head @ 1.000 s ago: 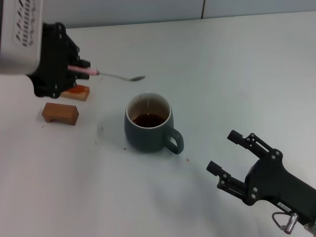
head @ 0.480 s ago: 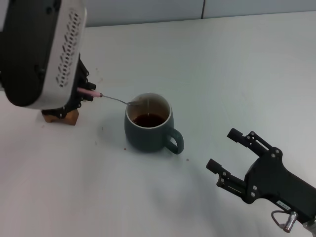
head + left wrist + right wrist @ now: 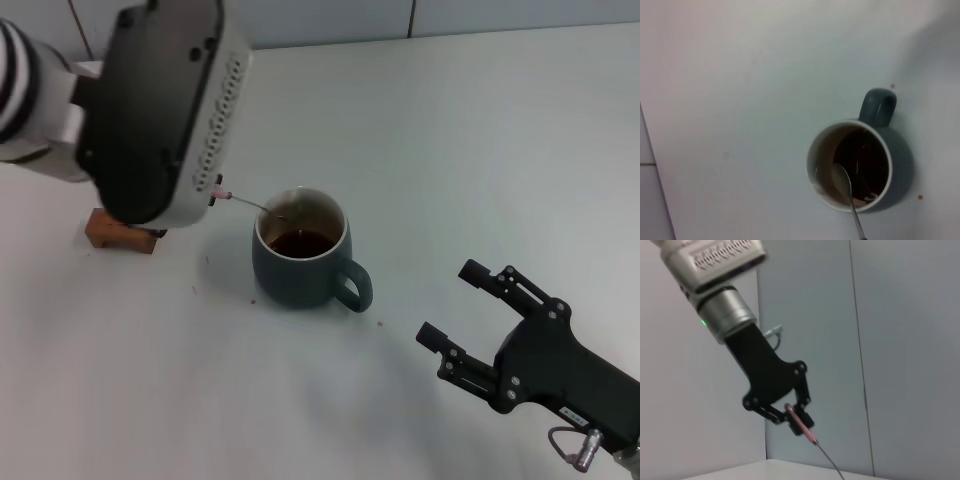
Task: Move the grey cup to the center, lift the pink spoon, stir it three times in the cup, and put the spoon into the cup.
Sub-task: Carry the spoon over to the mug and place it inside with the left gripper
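My left gripper (image 3: 799, 421) is clamping the pink spoon (image 3: 250, 202) by its handle, slanting it down from ten o'clock so its bowl is dipping just inside the rim of the grey cup (image 3: 303, 255). The cup is sitting mid-worktop (image 3: 480, 140), its handle pointing to four o'clock. My right gripper (image 3: 462, 306) is idling at four o'clock of the cup, fingers spread apart, holding nothing.
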You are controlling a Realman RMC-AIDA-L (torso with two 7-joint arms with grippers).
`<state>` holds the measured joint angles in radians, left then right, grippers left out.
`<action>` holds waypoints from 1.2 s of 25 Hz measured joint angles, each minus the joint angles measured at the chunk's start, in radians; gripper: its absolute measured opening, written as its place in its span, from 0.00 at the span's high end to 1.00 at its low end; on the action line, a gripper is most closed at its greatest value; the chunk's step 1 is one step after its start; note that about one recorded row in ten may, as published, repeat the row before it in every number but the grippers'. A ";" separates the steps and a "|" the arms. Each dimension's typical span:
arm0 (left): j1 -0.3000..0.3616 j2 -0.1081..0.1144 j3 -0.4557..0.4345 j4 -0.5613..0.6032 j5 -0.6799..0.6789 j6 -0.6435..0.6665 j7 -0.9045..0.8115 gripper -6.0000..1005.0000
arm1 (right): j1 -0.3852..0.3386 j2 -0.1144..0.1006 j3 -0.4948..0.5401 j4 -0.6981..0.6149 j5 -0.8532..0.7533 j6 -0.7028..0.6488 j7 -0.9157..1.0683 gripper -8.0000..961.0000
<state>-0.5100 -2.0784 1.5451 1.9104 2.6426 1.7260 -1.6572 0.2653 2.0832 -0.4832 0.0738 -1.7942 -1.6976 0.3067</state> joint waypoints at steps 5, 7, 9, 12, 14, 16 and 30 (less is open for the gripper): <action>-0.040 0.000 0.052 -0.084 0.051 -0.068 -0.015 0.87 | -0.005 0.000 -0.003 0.001 -0.003 -0.004 0.000 0.16; -0.048 0.000 0.076 -0.094 0.048 -0.087 -0.017 0.87 | -0.006 0.000 -0.006 0.001 -0.004 -0.004 0.000 0.16; -0.049 0.000 0.097 -0.096 0.047 -0.093 -0.019 0.87 | -0.006 0.000 -0.008 0.002 -0.005 -0.004 0.000 0.16; -0.050 0.000 0.111 -0.097 0.046 -0.097 -0.022 0.87 | -0.006 0.000 -0.011 0.003 -0.005 -0.004 0.000 0.16; -0.043 -0.001 0.167 -0.091 0.054 -0.098 -0.047 0.87 | -0.006 0.000 -0.012 0.003 -0.006 -0.004 0.000 0.16; -0.038 -0.001 0.176 -0.084 0.064 -0.093 -0.056 0.87 | -0.006 0.000 -0.012 0.003 -0.007 -0.004 0.000 0.16; -0.037 -0.001 0.186 -0.054 0.121 -0.069 -0.087 0.86 | 0.003 0.000 -0.014 0.003 -0.007 -0.004 0.000 0.16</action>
<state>-0.5475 -2.0794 1.7315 1.8561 2.7634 1.6566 -1.7445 0.2687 2.0831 -0.4974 0.0768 -1.8009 -1.7013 0.3068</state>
